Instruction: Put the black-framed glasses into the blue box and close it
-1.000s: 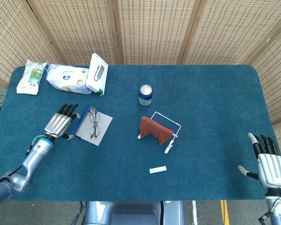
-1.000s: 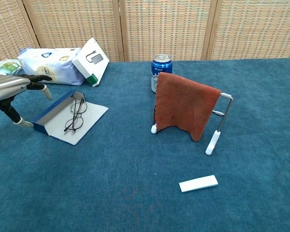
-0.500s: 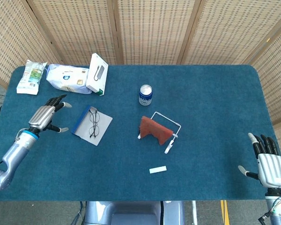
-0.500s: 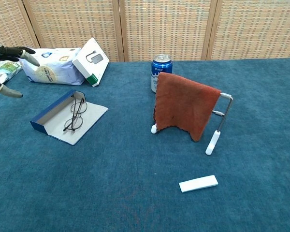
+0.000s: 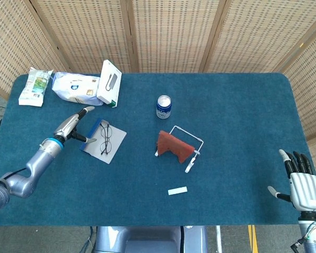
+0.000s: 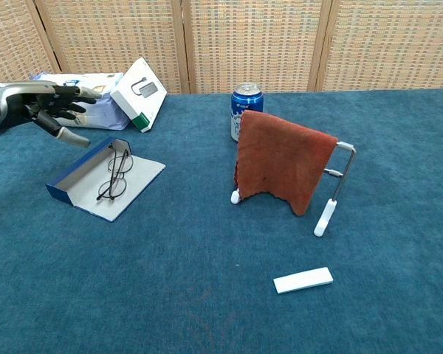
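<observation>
Right hand (image 5: 305, 188): wrist cut by head view's lower edge; absent from chest view. Left hand (image 6: 31, 108): forearm cropped at chest view's left edge. Package print: illegible.

- Table (image 5: 242, 105) covered in matt teal cloth with a short carpet-like nap.
- Screen (image 5: 174, 31) behind of woven straw-coloured cane in smooth wooden frames.
- Can (image 6: 246, 109) of glossy metal.
- Towel (image 6: 280, 162) of soft, matt rust-brown cloth on a white rack (image 6: 338, 184).
- Hands (image 5: 304, 190) of silvery metal with black fingers.
</observation>
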{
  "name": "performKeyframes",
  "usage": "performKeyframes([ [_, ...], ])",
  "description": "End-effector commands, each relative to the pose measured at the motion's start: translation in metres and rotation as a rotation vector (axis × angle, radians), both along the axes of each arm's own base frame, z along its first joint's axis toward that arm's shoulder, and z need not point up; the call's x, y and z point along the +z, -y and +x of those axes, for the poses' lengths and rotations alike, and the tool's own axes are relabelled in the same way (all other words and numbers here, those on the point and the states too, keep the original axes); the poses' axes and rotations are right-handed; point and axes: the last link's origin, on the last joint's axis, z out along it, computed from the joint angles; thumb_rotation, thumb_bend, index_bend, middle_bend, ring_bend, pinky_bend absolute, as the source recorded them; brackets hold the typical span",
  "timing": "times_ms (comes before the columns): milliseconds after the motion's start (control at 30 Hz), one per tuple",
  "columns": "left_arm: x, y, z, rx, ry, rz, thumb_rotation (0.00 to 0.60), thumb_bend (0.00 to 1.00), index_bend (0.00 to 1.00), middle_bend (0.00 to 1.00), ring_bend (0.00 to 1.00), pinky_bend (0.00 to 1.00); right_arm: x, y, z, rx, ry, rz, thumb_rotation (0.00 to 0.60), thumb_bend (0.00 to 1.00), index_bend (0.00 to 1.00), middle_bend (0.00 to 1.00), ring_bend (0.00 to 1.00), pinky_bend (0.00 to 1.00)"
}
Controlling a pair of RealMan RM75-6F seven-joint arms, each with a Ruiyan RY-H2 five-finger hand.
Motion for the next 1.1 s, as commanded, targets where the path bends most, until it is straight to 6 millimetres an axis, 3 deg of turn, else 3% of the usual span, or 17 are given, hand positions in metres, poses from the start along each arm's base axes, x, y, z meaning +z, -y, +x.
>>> performKeyframes([
  [33, -0.010, -0.008, 0.008, 0.026, 0.036, 0.002, 0.600, 0.06, 0.00, 0.00, 0.00, 0.00, 0.000, 0.000, 0.000, 0.000, 0.001, 0.000, 0.600, 0.11, 0.00, 0.15, 0.00, 0.00],
  [567, -0.034, -0.012, 0.012, 0.137, 0.149, -0.034, 0.600, 0.07, 0.00, 0.00, 0.00, 0.00, 0.000, 0.000, 0.000, 0.000, 0.006, 0.000, 0.600, 0.11, 0.00, 0.15, 0.00, 0.00],
  [1100, -0.062, -0.003, 0.042, 0.068, 0.136, -0.141, 0.600, 0.07, 0.00, 0.00, 0.00, 0.00, 0.001, -0.001, -0.001, 0.000, 0.007, -0.003, 0.600, 0.11, 0.00, 0.15, 0.00, 0.00],
])
